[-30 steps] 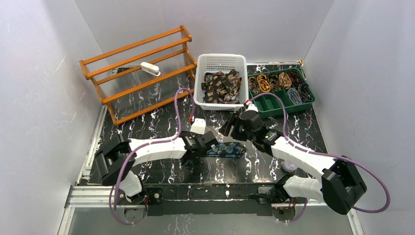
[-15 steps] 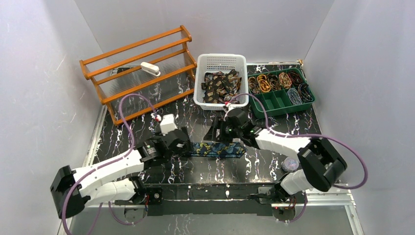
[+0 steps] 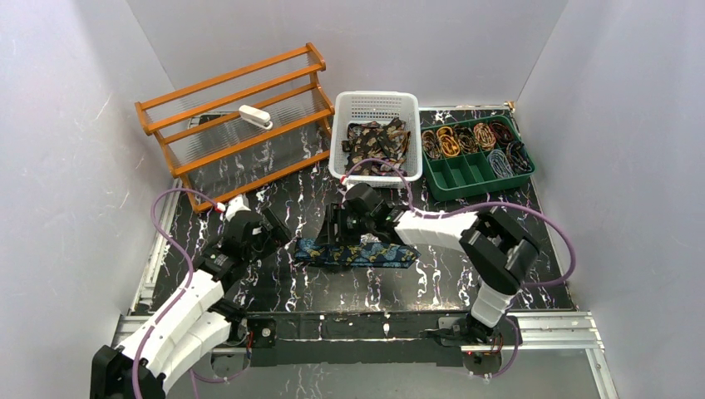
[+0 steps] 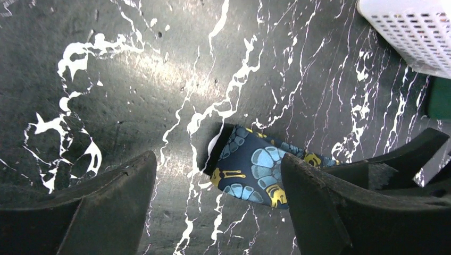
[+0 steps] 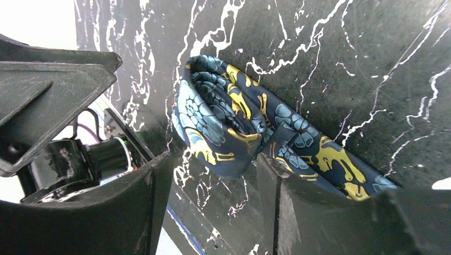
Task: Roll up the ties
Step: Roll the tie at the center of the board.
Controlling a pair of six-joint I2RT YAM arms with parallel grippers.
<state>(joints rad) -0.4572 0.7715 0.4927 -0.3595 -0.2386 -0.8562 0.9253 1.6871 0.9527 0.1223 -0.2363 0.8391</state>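
A dark blue tie (image 3: 366, 254) with teal and gold paisley lies stretched left to right on the black marble table (image 3: 274, 183). My left gripper (image 3: 268, 230) is open and empty, just left of the tie's left end. In the left wrist view the tie's tip (image 4: 255, 172) lies beyond the gap of the open gripper (image 4: 218, 162). My right gripper (image 3: 336, 231) is open over the tie's left part. In the right wrist view a folded end of the tie (image 5: 218, 125) lies just ahead of the open gripper (image 5: 215, 162), and the right finger (image 5: 276, 196) stands over the fabric.
A white basket (image 3: 376, 104) with brown patterned ties stands at the back centre. A green divided tray (image 3: 465, 173) with rolled ties is at the back right. An orange wooden rack (image 3: 241, 141) holding a small white object (image 3: 255, 117) stands at the back left.
The left arm has swung left and drawn back from the tie. The right gripper has moved left along the tie. The tie now reaches further left than before.
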